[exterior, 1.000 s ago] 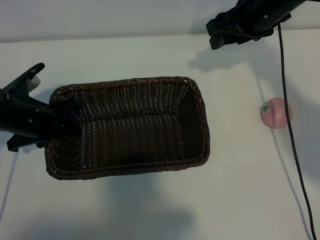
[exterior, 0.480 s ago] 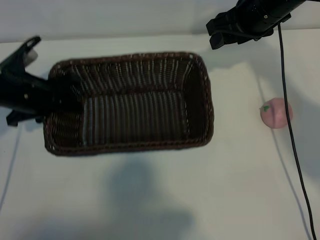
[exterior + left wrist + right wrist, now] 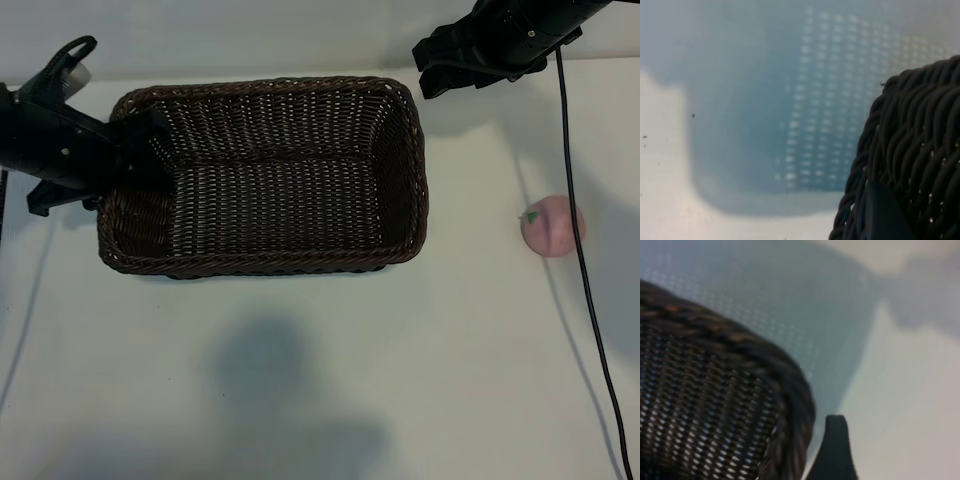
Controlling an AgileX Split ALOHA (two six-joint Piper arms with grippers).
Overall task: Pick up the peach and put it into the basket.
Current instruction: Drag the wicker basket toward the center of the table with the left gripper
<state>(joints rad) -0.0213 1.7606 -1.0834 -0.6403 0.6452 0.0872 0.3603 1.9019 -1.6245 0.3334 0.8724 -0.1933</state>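
The dark-brown woven basket (image 3: 417, 185) hangs above the white table, its shadow lying mostly hidden beneath it. My left gripper (image 3: 138, 158) is shut on the braided rim of its left short side. In the left wrist view one dark finger (image 3: 884, 214) presses against the weave of the basket (image 3: 920, 145). The pale-pink peach (image 3: 551, 226) lies on the table to the right, apart from both grippers. My right gripper (image 3: 430, 72) hovers open at the far right, just beyond the basket's far right corner; its finger (image 3: 836, 450) shows beside the basket rim (image 3: 790, 390).
A black cable (image 3: 580, 260) runs from the right arm down across the table, passing right over the peach's right side. A dark shadow (image 3: 270, 390) falls on the near middle of the table (image 3: 480, 380).
The left gripper has raised the basket by its left rim and carried it toward the far side of the table. The right arm and the peach have stayed put.
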